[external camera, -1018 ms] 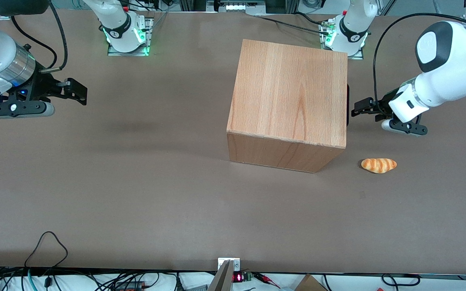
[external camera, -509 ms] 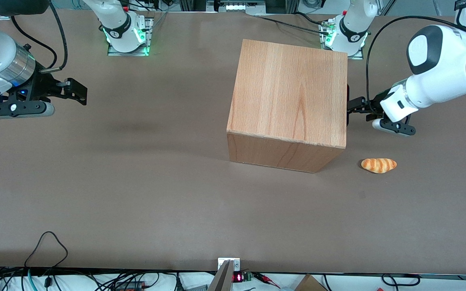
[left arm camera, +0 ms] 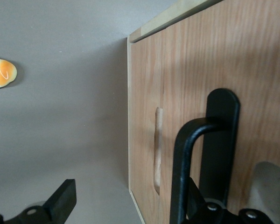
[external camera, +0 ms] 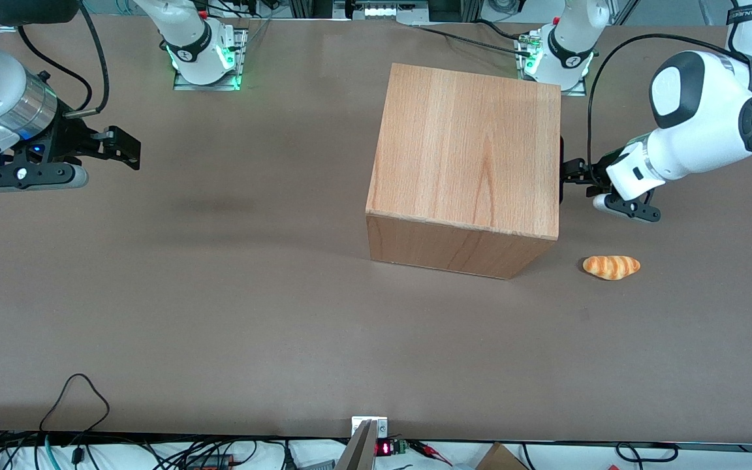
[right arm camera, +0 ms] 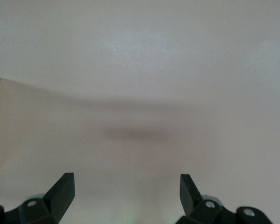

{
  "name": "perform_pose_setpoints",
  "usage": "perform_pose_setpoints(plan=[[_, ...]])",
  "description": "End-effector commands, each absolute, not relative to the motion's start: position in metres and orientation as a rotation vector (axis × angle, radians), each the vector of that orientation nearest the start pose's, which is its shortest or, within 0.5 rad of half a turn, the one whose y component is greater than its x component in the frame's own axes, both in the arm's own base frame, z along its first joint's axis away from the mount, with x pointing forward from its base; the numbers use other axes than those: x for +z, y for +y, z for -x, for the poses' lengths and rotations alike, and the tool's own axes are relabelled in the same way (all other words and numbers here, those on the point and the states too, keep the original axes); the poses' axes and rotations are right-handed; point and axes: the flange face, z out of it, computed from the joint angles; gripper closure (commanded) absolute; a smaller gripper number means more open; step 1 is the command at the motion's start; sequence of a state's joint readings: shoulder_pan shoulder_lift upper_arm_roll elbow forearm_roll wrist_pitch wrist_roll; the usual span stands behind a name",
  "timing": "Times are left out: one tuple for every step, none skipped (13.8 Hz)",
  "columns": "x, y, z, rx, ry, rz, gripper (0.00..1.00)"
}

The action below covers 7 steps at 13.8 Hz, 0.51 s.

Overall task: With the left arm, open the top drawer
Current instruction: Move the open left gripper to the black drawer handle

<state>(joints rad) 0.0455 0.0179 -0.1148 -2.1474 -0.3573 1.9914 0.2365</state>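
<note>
Tabletop [external camera: 219, 326]: brown, carries everything.

Cabinet [external camera: 467, 150]: big beech box, roughly mid-tabletop, shifted toward the working arm's end. Its front faces that end, so the front view only shows top and one side.

Left arm [external camera: 702, 124]: reaches in at the cabinet front, wrist low, cable looping above it.

Top drawer [left arm camera: 191, 93]: front panel flush with the cabinet body in the wrist view, no gap showing. In the front view nothing sticks out past the cabinet edge either. Judging by that, the drawer is fully shut.

Handle [left arm camera: 196, 158]: long black bar on the drawer front, standing off the panel on a black mount.

Tool [external camera: 572, 176]: right at the cabinet front, at handle level. Wrist view shows the fingers spread wide, one fingertip [left arm camera: 60, 200] out over bare tabletop, the other down by the handle's mount. The bar sits between them, off-centre toward the mount-side finger. Nothing gripped.

Bread roll [external camera: 611, 266]: small orange-striped bun on the tabletop, near the cabinet's front corner, nearer the front camera than the tool. Not part of the job, and apart from the arm as it stands.

Progress, my read: approach is essentially done, tool bracketing the handle. Still left: close on the bar, then pull straight out away from the cabinet front. Pull itself not started.
</note>
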Motion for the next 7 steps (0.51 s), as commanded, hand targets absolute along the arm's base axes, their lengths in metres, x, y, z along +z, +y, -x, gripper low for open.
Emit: perform_pose_setpoints(plan=[[0.377,-0.045,-0.522,0.24,0.224,3.473,0.0],[0.374,-0.039,-0.522,0.248,0.206,3.472,0.0],[0.373,-0.032,-0.522,0.25,0.187,3.472,0.0],[0.373,-0.027,-0.522,0.253,0.183,3.459,0.0],[0.372,-0.018,-0.522,0.264,0.178,3.438,0.0],[0.372,-0.012,-0.521,0.27,0.161,3.427,0.0],[0.371,-0.007,-0.521,0.274,0.142,3.427,0.0]])
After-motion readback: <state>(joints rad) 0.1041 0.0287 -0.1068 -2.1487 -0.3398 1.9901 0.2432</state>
